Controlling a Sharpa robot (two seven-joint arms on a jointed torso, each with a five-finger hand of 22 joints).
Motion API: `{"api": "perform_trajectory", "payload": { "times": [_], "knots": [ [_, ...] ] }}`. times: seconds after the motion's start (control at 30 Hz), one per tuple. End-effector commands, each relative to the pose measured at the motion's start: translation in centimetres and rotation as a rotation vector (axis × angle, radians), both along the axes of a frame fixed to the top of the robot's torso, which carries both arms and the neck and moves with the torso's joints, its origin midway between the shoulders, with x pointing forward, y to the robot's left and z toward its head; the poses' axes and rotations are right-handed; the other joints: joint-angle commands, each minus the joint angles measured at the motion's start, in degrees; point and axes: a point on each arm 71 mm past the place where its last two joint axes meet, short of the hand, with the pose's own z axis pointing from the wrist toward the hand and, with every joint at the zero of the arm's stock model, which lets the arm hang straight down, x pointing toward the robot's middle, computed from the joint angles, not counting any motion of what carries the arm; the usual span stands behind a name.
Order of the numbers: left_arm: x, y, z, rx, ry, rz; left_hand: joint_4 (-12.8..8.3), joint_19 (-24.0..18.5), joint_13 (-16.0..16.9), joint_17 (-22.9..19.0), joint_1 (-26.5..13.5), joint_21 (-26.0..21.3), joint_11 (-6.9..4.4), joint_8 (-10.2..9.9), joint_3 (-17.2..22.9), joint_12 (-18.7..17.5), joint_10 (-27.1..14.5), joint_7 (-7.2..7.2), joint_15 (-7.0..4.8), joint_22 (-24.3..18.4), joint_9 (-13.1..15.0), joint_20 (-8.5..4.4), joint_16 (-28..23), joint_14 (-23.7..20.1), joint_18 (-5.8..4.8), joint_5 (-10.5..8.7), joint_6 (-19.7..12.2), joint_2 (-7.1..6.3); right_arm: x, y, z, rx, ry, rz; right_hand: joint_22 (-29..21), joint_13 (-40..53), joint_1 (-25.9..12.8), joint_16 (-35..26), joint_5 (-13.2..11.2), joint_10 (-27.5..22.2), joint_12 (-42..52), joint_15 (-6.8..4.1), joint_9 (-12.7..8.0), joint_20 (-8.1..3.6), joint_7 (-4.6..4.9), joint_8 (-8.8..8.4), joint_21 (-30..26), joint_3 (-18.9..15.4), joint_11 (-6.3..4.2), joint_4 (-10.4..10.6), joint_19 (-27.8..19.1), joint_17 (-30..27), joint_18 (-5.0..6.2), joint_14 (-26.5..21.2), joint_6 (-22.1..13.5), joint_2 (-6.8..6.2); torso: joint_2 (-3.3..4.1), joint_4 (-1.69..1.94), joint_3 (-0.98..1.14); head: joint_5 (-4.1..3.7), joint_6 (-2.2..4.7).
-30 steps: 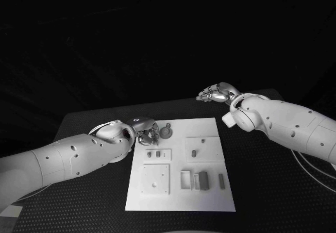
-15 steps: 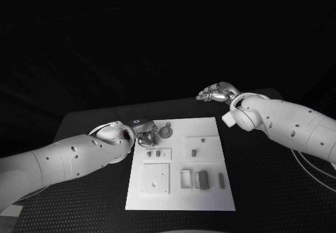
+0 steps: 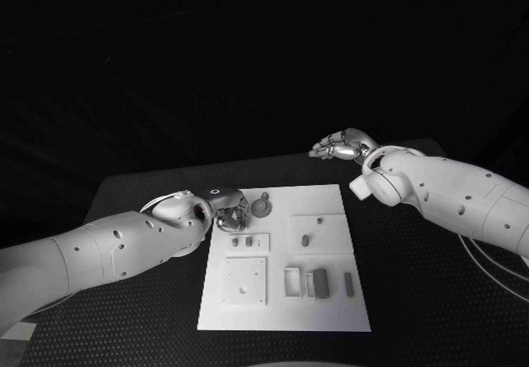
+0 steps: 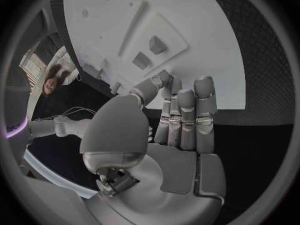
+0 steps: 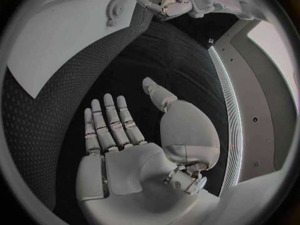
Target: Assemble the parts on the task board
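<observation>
Early, by the look of it — parts (image 3: 319, 283) loose on the board (image 3: 326, 200), round part (image 3: 261, 206) just beside the left hand (image 3: 229, 212). Left hand's grasp: cannot tell. Right hand (image 5: 125, 135) well apart, fingers spread, empty — most assembly left.

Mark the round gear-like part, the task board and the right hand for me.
Round gear-like part (image 3: 261, 206), head view, its centre.
Task board (image 3: 331, 317), head view, bare near corner.
Right hand (image 5: 128, 135), right wrist view, open palm with nothing in it.

Dim, dark surroundings, fisheye-warped wrist views
</observation>
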Motion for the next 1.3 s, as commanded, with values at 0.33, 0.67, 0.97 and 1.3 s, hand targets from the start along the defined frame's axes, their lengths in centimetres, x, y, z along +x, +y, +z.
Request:
{"api": "perform_trajectory", "payload": {
  "times": [0.33, 0.67, 0.97, 1.3],
  "knots": [
    [-0.3, -0.5, -0.6, 0.012, 0.016, -0.012, 0.03, 0.06, 0.08, -0.09, 0.01, 0.22, -0.04, 0.37, 0.49, 0.06, 0.40, 0.05, -0.37, 1.26, -0.02, -0.53, 0.05, 0.00, 5.94, 0.24, 0.56, 0.58, 0.0, 0.2, 0.0, 0.002, -0.002, 0.015, 0.10, -0.11, -0.35, 0.21, -0.11, 0.04, 0.29, -0.13, -0.12, 0.25, 2.89, 0.19, -0.35, -0.25, 0.28, 0.23, -0.24, -0.11, 0.02, -0.43, -0.57, 0.42, 0.01, 0.01, 0.04, -0.14, -0.08],
    [-0.1, -0.7, -0.7, 0.027, 0.011, -0.013, 0.02, 0.07, 0.09, -0.10, 0.02, 0.24, -0.05, 0.34, 0.51, 0.04, 0.41, 0.05, -0.37, 1.26, -0.01, -0.55, 0.04, 0.00, 5.93, 0.25, 0.55, 0.62, 0.0, 0.2, 0.0, 0.002, -0.002, 0.014, 0.12, -0.14, -0.36, 0.22, -0.11, 0.04, 0.30, -0.13, -0.13, 0.25, 2.88, 0.20, -0.36, -0.25, 0.28, 0.24, -0.24, -0.11, 0.03, -0.43, -0.57, 0.43, 0.00, 0.00, 0.01, -0.04, -0.03],
    [0.1, -0.8, -1.5, 0.046, 0.027, -0.013, -0.03, 0.08, 0.10, -0.10, 0.07, 0.27, -0.06, 0.31, 0.55, 0.01, 0.45, 0.04, -0.39, 1.27, 0.01, -0.59, 0.05, 0.01, 5.91, 0.27, 0.57, 0.66, 0.0, 0.2, 0.0, 0.002, -0.002, 0.016, 0.15, -0.17, -0.38, 0.23, -0.11, 0.04, 0.31, -0.13, -0.15, 0.26, 2.89, 0.22, -0.39, -0.27, 0.28, 0.25, -0.24, -0.13, 0.04, -0.44, -0.57, 0.43, 0.05, -0.05, 0.01, -0.08, -0.02],
    [0.0, -1.0, -1.8, 0.050, 0.035, -0.022, -0.06, 0.10, 0.12, -0.10, 0.07, 0.31, -0.08, 0.29, 0.55, 0.00, 0.51, 0.03, -0.40, 1.29, 0.04, -0.62, 0.06, 0.03, 5.90, 0.26, 0.61, 0.70, 0.0, 0.2, 0.0, 0.002, 0.000, 0.017, 0.17, -0.20, -0.39, 0.25, -0.11, 0.05, 0.33, -0.12, -0.17, 0.27, 2.89, 0.24, -0.42, -0.27, 0.27, 0.26, -0.23, -0.14, 0.05, -0.44, -0.58, 0.44, 0.00, -0.01, -0.02, -0.26, -0.18]
  ]
}}
